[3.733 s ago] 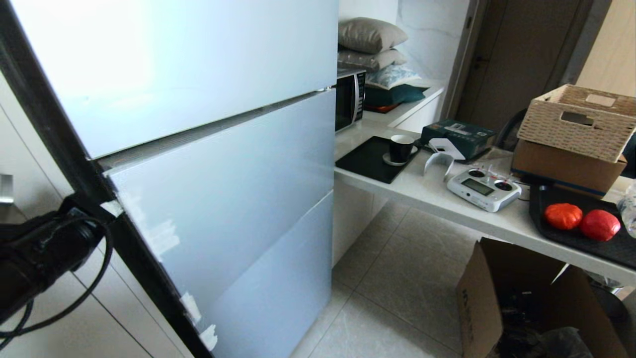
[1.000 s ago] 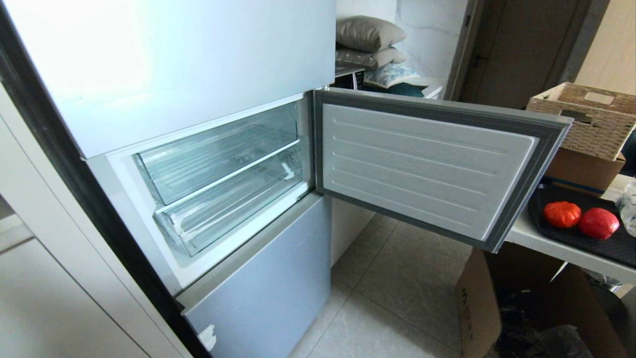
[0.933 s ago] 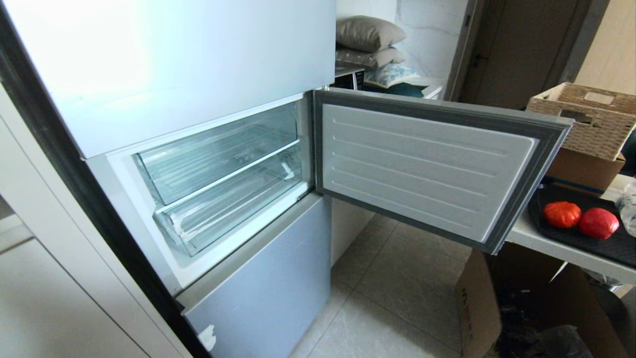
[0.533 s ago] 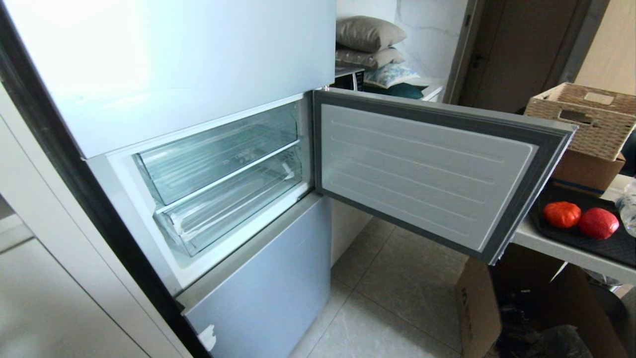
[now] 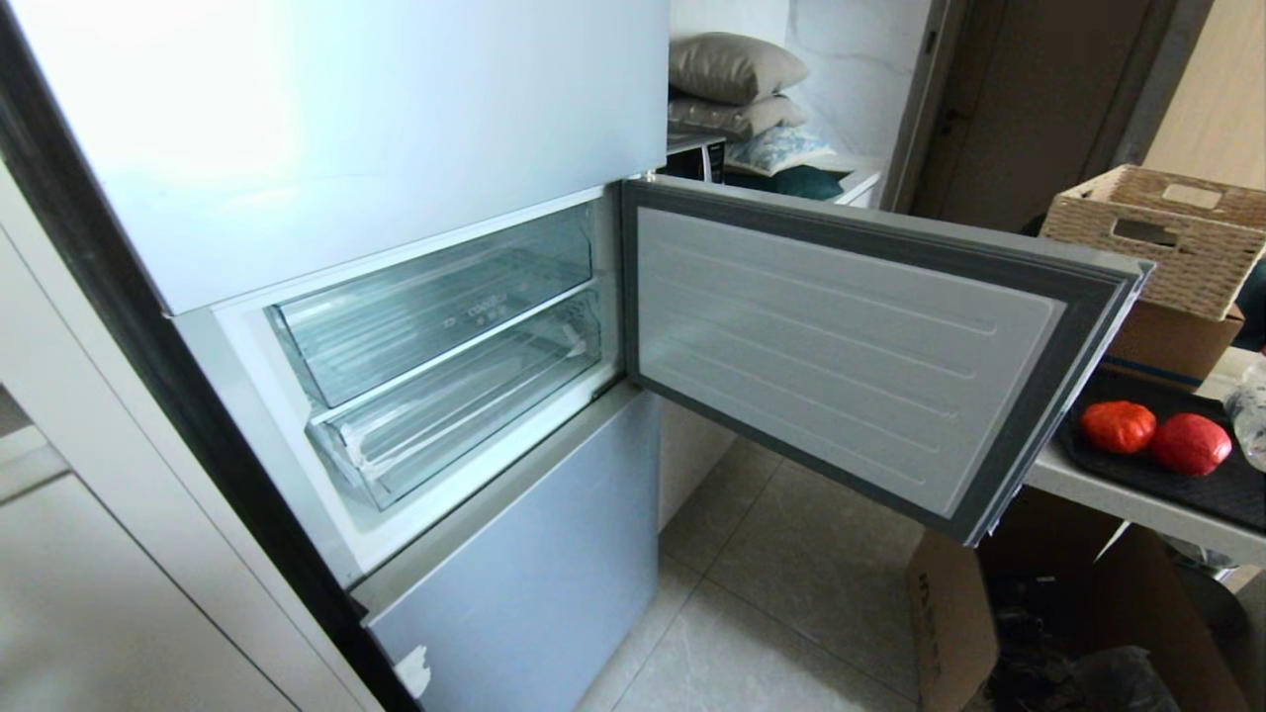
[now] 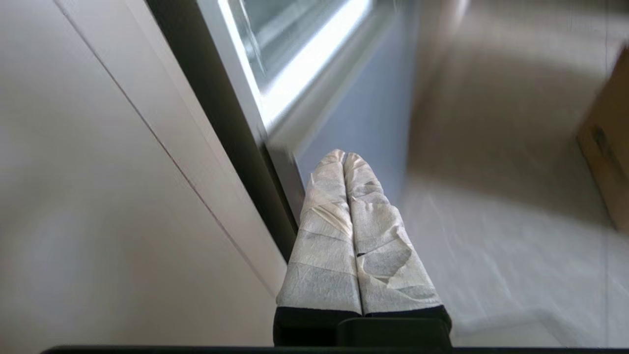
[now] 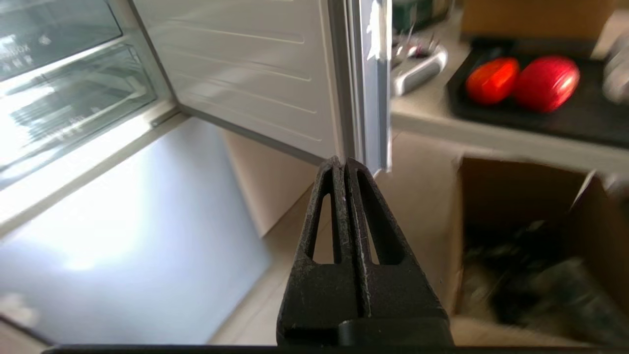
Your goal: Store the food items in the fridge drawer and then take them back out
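- Kitchen floor tiles and fridge, head view: middle door [image 5: 851,341] swung wide, exposing two clear drawers [image 5: 445,356], both pushed in; tomato [image 5: 1119,426] and apple [image 5: 1191,444] wait on a black tray [image 5: 1108,465] on the desk.
- Left wrist view: left gripper [image 6: 344,157], taped fingers pressed together, empty, beside the fridge's lower corner.
- Right wrist view: right gripper [image 7: 344,161], fingers closed, empty, below the door's edge.

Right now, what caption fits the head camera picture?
Fridge door open, clear fridge drawer empty, two red food items waiting on a black tray.

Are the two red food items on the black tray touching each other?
Touching. In the head view the tomato and the apple sit side by side on the black tray, with no gap visible between them; the right wrist view agrees.
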Available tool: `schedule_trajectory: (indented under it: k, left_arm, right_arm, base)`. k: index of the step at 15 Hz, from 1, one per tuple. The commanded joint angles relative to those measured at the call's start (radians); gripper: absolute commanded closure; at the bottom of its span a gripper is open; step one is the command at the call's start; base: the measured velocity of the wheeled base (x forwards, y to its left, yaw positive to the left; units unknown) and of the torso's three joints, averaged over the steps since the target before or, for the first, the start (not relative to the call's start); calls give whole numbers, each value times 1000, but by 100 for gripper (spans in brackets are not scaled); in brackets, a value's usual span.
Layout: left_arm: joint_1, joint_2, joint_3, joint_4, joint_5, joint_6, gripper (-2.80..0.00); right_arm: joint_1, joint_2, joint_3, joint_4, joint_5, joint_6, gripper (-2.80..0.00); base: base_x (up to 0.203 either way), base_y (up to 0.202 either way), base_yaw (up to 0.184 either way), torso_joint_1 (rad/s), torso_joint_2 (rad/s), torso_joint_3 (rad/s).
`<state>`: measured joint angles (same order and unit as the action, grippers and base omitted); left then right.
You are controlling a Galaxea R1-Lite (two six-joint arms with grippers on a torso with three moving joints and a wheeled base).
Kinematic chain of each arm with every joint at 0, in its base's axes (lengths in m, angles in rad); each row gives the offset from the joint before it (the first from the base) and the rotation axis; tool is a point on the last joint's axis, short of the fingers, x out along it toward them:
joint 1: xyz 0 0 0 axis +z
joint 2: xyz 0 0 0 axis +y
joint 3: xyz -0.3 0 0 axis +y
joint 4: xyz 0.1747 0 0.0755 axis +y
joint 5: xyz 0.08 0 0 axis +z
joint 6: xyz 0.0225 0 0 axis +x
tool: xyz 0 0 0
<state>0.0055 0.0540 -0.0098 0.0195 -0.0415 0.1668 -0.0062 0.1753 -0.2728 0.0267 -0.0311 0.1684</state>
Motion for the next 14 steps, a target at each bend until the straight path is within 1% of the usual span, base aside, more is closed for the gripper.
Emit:
schedule_trajectory:
  k: [1, 2, 4, 6, 8, 11, 14]
  left_arm:
    - [-4, -53, 9, -13, 29, -111, 0]
    - [-4, -53, 10, -13, 41, -164, 0]
    - [-4, -52, 10, -13, 45, -159, 0]
    - [-4, -52, 10, -13, 45, -159, 0]
    - [-4, -52, 10, -13, 45, -159, 0]
    - [-4, -52, 10, -13, 45, -159, 0]
    - [-4, -52, 10, -13, 45, -159, 0]
  right_arm:
    - [0, 288, -32, -67, -1, 59, 0]
    - [-1, 389, -36, -124, -1, 84, 0]
    - [-1, 557, -45, -254, -2, 117, 0]
    - [-1, 728, -65, -388, 10, 132, 0]
    - [-1, 869, -92, -496, 62, 133, 0]
    - [-2, 1058, -159, -590, 112, 126, 0]
    - [-3, 1215, -176, -785, 183, 116, 0]
  base:
    - [0, 0, 0, 0, 0, 0]
    - [0, 0, 0, 0, 0, 0]
    - [0, 0, 0, 0, 0, 0]
    - [0, 0, 0, 0, 0, 0]
    - [0, 0, 0, 0, 0, 0]
    - [0, 0, 0, 0, 0, 0]
    - [0, 0, 0, 0, 0, 0]
